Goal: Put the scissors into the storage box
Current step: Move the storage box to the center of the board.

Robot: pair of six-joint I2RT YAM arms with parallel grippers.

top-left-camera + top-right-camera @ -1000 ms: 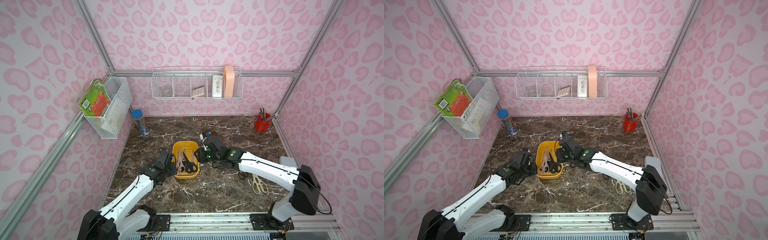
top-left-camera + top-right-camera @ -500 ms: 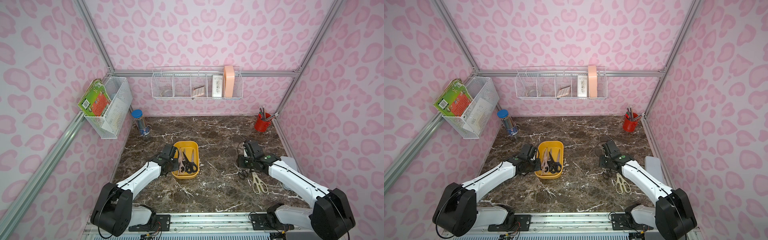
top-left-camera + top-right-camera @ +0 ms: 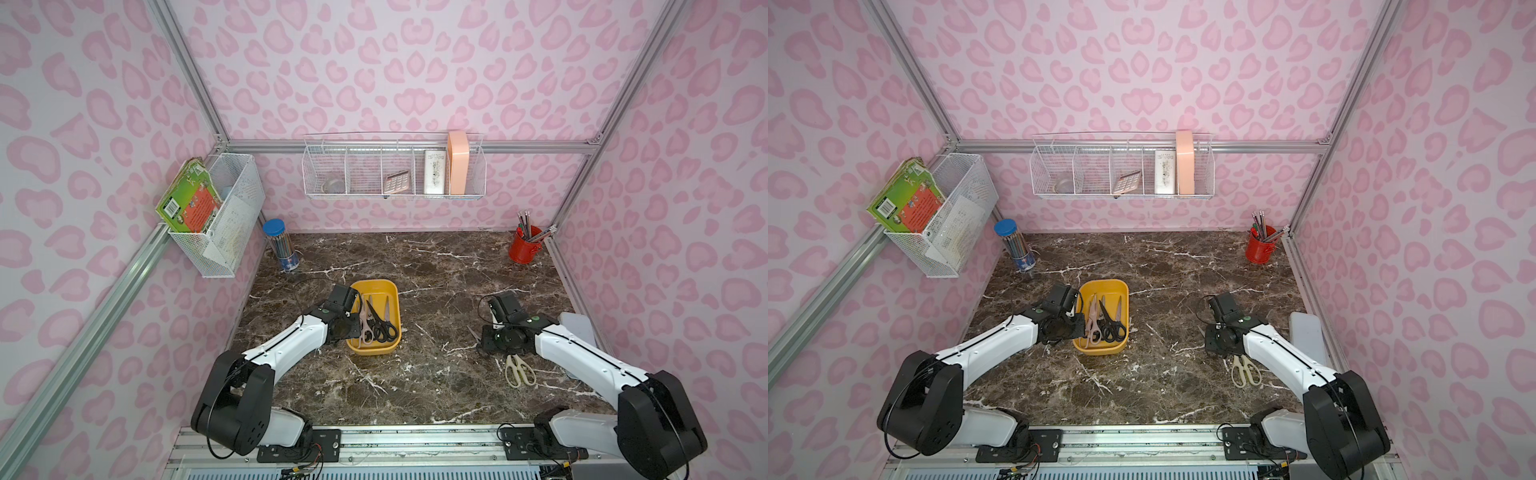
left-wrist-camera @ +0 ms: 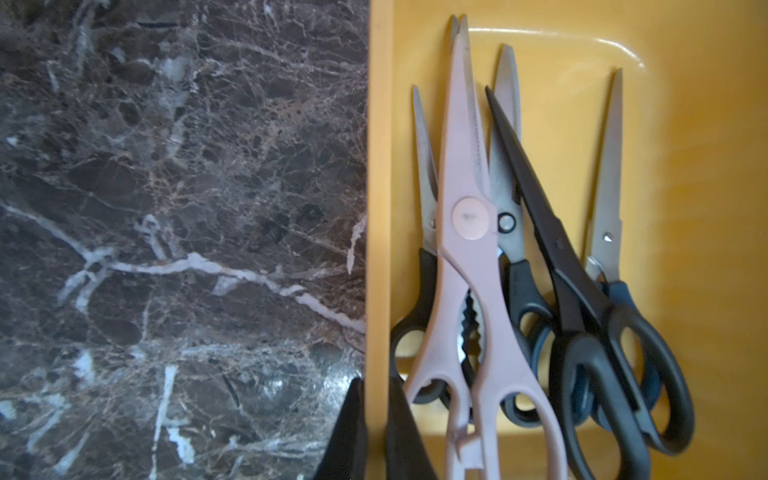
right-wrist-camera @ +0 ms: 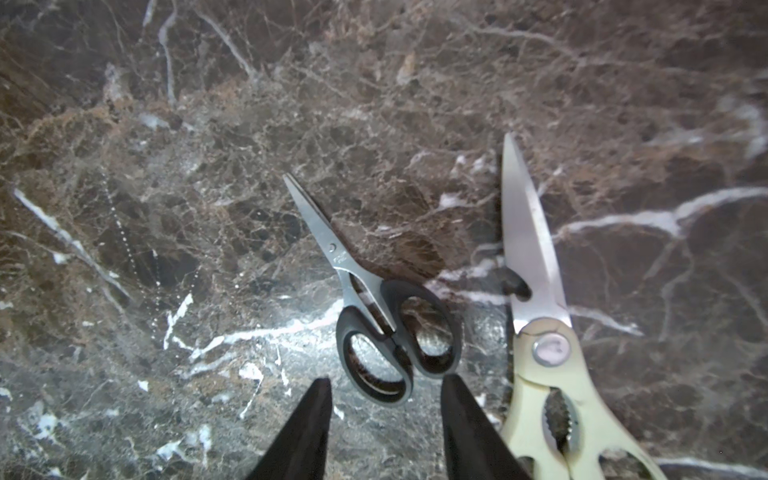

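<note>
Scissors [image 4: 469, 232], five pairs, lie in the storage box [image 3: 376, 348] mid-frame; two wait on the counter [image 3: 436, 386], lower right. The left gripper [image 4: 376, 399] pinches the box wall; the right gripper [image 5: 386, 386] hangs open, empty, over the small black pair [image 5: 345, 266].

The storage box [image 3: 374, 349] sits left of centre on the bench [image 3: 436, 270], with scissors [image 3: 376, 322] piled inside. The left pincer [image 4: 376, 386] straddles its left wall. Well to the right, small scissors [image 5: 365, 299] and large shears [image 3: 517, 370] lie side by side on the bench, the right pincer [image 5: 386, 386] over the small pair.
</note>
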